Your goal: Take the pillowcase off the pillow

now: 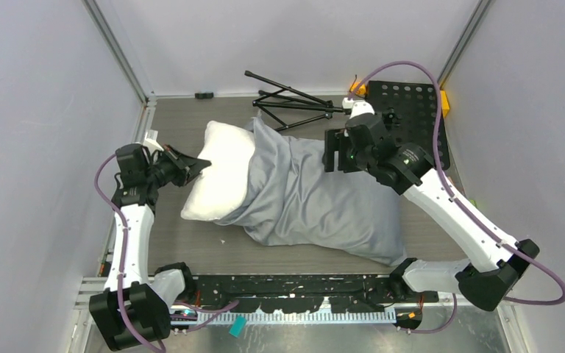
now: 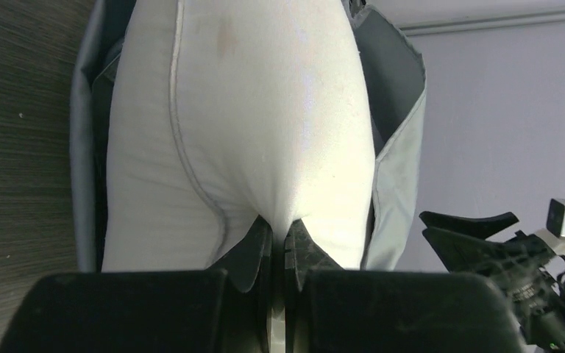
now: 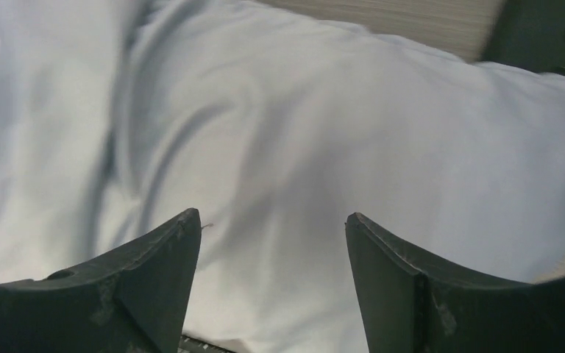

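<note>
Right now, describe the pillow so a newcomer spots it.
On the table lies a grey pillowcase. The pillow sticks out of its left end, pinched by the left gripper. It's the only plump white thing there.

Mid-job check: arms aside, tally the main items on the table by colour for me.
White: 1, the pillow
Blue-grey: 1, the pillowcase
Black: 1, the folded stand with its perforated plate
Total: 3
</note>
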`<action>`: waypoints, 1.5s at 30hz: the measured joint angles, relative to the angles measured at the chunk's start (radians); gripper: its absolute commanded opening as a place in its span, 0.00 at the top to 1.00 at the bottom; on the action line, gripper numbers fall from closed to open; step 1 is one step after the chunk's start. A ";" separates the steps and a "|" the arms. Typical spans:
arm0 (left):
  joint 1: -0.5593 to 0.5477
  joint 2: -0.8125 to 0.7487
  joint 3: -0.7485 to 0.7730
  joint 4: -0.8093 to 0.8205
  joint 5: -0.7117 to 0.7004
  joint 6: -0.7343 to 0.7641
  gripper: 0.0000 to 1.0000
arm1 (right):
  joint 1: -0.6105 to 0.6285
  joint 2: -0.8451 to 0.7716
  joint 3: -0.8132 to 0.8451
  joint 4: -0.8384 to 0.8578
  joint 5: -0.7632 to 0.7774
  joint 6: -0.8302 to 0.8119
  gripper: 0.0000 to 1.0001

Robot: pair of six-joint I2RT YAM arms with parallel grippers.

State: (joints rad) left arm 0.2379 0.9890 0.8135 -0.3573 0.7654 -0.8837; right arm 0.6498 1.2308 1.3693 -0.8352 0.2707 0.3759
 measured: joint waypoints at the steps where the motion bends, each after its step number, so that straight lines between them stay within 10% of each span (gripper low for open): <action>1: -0.001 0.000 0.000 0.005 -0.002 0.000 1.00 | 0.024 0.004 0.018 -0.005 -0.016 0.005 0.19; 9: -0.004 -0.001 0.000 0.017 -0.006 -0.005 1.00 | 0.432 0.156 0.127 0.021 0.081 0.140 0.10; 17: -0.007 -0.008 0.000 0.016 -0.021 -0.006 1.00 | 0.509 0.286 0.148 0.026 0.222 0.355 0.08; 25: -0.008 -0.016 0.000 0.016 -0.054 -0.003 1.00 | 0.507 0.277 0.054 0.053 0.232 0.487 0.53; 30: -0.009 -0.006 0.002 0.024 -0.072 -0.016 1.00 | 0.482 0.235 -0.047 0.074 0.182 0.521 0.99; 45: 0.018 0.086 0.093 0.013 -0.046 -0.027 1.00 | 0.086 -0.172 -0.289 0.052 0.068 0.494 1.00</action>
State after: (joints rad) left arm 0.2562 1.0752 0.9066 -0.3447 0.7193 -0.9112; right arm 0.7357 1.0584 1.0801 -0.7834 0.3386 0.8700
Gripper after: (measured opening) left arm 0.037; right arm 0.023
